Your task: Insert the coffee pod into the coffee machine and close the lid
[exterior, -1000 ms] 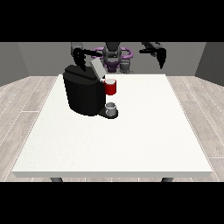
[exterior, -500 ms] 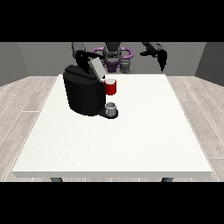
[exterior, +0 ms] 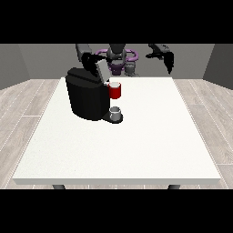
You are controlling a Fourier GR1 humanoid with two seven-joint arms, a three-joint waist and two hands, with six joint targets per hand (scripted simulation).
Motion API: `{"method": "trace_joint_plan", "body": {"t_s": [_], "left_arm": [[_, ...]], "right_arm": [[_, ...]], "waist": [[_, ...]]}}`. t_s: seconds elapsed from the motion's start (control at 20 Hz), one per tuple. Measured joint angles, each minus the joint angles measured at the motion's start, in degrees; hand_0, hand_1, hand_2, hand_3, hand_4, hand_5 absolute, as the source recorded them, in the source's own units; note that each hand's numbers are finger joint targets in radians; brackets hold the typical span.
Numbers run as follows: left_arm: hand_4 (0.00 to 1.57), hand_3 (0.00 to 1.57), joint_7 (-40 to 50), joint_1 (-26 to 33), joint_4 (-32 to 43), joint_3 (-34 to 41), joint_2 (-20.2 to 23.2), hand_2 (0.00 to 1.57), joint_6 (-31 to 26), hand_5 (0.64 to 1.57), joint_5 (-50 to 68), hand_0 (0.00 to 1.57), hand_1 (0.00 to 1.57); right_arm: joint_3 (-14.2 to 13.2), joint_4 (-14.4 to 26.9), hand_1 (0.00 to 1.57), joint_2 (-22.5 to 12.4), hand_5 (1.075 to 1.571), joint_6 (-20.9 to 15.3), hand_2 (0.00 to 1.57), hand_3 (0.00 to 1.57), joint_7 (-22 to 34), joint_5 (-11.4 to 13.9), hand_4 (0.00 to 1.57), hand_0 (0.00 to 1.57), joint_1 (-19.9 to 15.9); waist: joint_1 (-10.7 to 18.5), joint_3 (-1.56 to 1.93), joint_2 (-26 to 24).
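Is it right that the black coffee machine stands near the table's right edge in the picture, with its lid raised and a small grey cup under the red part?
Not quite. The front view shows the coffee machine on the left part of the white table, not near its right edge. The rest holds: its lid is raised, and a small grey cup stands under the red part.

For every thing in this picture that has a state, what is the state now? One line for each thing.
Coffee machine: upright on the white table.
Lid: raised, not closed.
Red pod holder: top uncovered.
Cup: upright on the machine's base.
Robot hand at the view's left: at the lid.
Robot hand at the view's right: raised, holding nothing.
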Motion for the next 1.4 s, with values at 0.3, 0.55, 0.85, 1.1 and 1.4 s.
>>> {"method": "trace_joint_plan", "body": {"t_s": [0.3, 0.55, 0.85, 1.1, 1.4], "left_arm": [[0.14, 0.00, -1.15, -0.33, 2.03, 0.73, 0.92, 0.00, 0.40, 1.571, 0.31, 0.00, 0.00], [0.00, 0.00, -1.73, -1.14, 2.81, 0.19, 1.08, 0.00, 0.16, 1.571, 0.20, 0.00, 0.00], [0.19, 0.00, -2.47, -2.94, 2.01, -0.42, 1.04, 0.00, -0.37, 1.571, 0.59, 0.00, 0.00], [0.19, 0.00, -4.88, -1.74, 1.59, -2.16, -0.75, 0.00, 0.26, 1.571, -0.45, 0.00, 0.00], [0.19, 0.00, -6.68, 1.47, 2.02, -2.47, -1.75, 0.00, 1.04, 1.571, -0.59, 0.00, 0.00]], "right_arm": [[0.65, 0.30, 0.00, 0.75, 1.571, -0.67, 0.00, 0.00, 1.87, 0.76, 0.14, 0.00, -2.05], [0.96, -0.01, 0.00, 1.27, 1.571, -2.68, 0.00, 0.00, 6.04, 1.29, 0.12, 0.00, -3.91], [1.54, -1.48, 0.00, 0.84, 1.571, -2.92, 0.00, 0.00, 8.51, 1.08, 0.12, 0.00, -3.82], [4.73, -2.58, 0.00, 2.51, 1.571, -2.48, 0.00, 0.00, 6.22, 3.01, 0.07, 0.00, -4.16], [8.45, -5.87, 0.00, 6.00, 1.571, 0.38, 0.00, 0.00, 1.10, 2.19, 0.27, 0.00, 0.18]], "waist": [[-0.64, 0.18, 0.46], [-0.17, 0.55, 0.68], [0.74, 0.80, 1.09], [1.37, 0.41, 0.04], [-0.96, 0.19, -3.21]]}}
